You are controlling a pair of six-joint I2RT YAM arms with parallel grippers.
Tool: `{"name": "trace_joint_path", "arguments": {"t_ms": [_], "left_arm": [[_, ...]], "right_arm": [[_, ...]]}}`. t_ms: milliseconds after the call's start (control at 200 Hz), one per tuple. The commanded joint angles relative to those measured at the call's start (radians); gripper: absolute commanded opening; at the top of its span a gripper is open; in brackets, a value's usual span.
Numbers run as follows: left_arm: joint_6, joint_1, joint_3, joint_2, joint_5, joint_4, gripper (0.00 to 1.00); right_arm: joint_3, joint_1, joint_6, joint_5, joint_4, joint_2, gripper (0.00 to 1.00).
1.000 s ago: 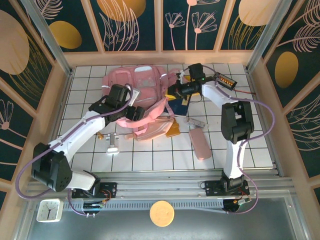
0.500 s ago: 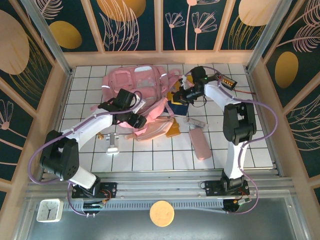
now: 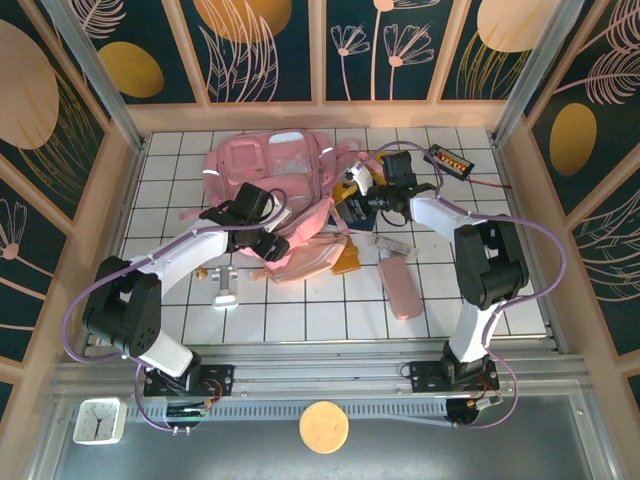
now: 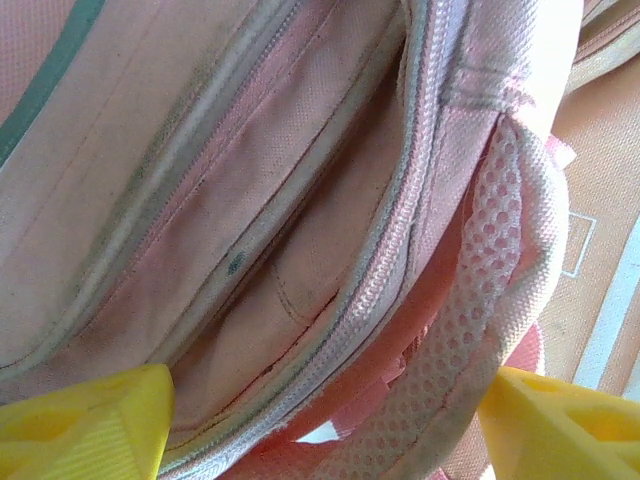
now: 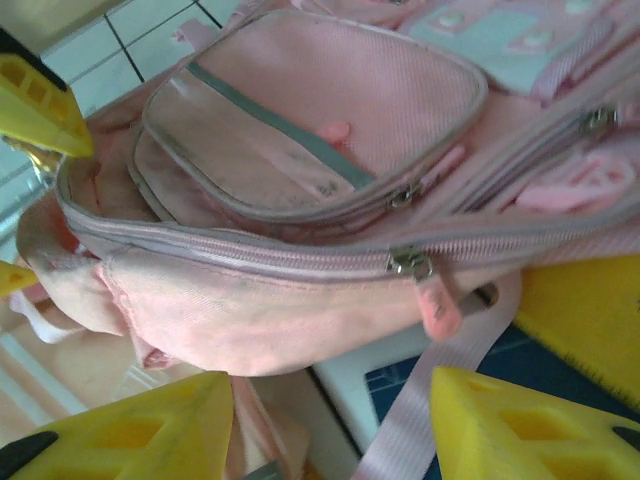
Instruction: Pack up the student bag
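From my remote station I see a white-tiled counter [image 3: 300, 310] boxed in by wooden rails and dark blue panels [image 3: 270, 45] painted with pale leaves and gold ovals. At the far left, below the counter's near edge, lies a small white clock [image 3: 98, 420], and an orange disc [image 3: 324, 427] sits further along that ledge. A small metal piece [image 3: 224, 290] lies on the tiles near the left arm. The bag [image 3: 270, 165] lies toward the back of the counter, left of centre, its straps trailing toward the middle. My left pincer [image 3: 272, 243] sits at the bag's near edge, released, with its yellow fingers spread. Its wrist camera looks into an unzipped pocket [image 4: 270, 250], where I can make out pink lining and a mesh strap [image 4: 480, 300] along the right side. Just below the bag rests a peach pouch [image 3: 312, 257], with a yellow item [image 3: 349, 263] touching its right end. My right pincer [image 3: 352, 192] is at the bag's right side, also released, its fingers well apart. A loose strap [image 5: 400, 440] runs down between them, and I cannot tell whether either finger touches it. From that wrist the front pocket [image 5: 300, 130] and the long zip [image 5: 412, 262] below it look closed. Further right lie a slim pink case [image 3: 400, 287] and, near the back corner, a small black box [image 3: 447, 160].
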Motion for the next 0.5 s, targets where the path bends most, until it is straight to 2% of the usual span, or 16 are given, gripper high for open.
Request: {"name": "trace_joint_path", "arguments": {"t_ms": [0,100,240,495], "left_arm": [[0.028,-0.001,-0.022,-0.017,-0.038,-0.001,0.79],[0.025,-0.001,-0.024,-0.014,-0.036,-0.001,0.78],[0.027,0.000,-0.018,-0.010,-0.042,-0.008,0.78],[0.026,0.000,-0.004,-0.001,-0.043,-0.023,0.76]], "right_arm": [[0.038,0.013,-0.153,0.000,0.070,0.060,0.55],[0.090,0.013,-0.195,-0.032,0.032,0.117,0.55],[0.140,0.021,-0.231,-0.015,0.006,0.184,0.55],[0.193,0.036,-0.237,0.041,0.058,0.261,0.54]]}}
